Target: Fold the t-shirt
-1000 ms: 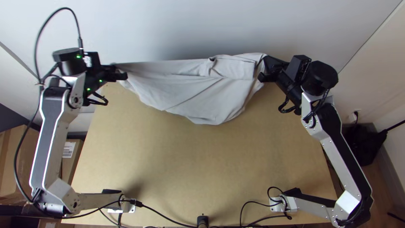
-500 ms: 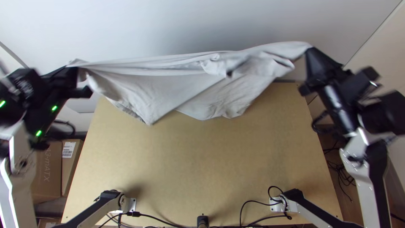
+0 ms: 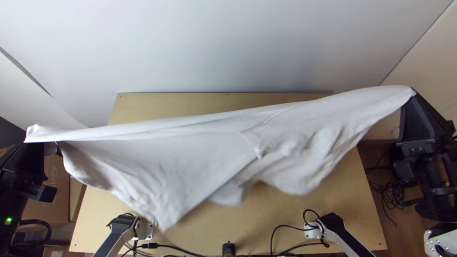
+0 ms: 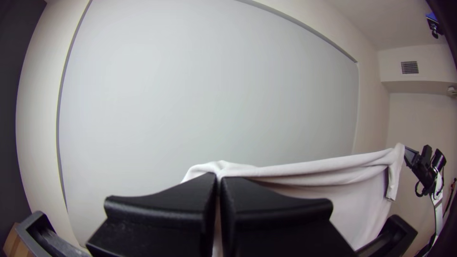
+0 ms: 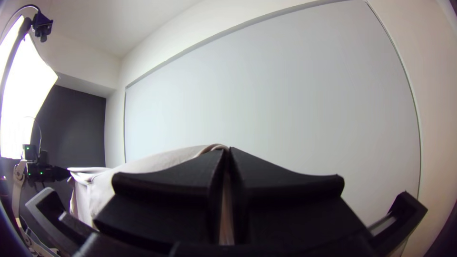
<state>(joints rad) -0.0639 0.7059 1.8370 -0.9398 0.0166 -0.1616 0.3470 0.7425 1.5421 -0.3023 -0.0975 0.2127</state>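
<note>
T-shirt of pale grey-white cloth [image 3: 190,162] spans your top view from the left edge almost to the right, its upper edge drawn out between two grips and the rest hanging in loose folds. At the left edge, just below mid-height, you have one corner clamped in your black, wide-fingered left end effector [image 3: 38,145]. At the right, higher up, the other end is pinched in your black, wide-fingered right end effector [image 3: 412,97]. Your own wrist views show the left end effector [image 4: 218,180] and the right end effector [image 5: 228,153] each pressed together on fabric. You have a small crumpled fold right of the middle, and the lower edge droops in uneven points over the light wooden tabletop [image 3: 285,216]; whether it touches there, you cannot tell.
</note>
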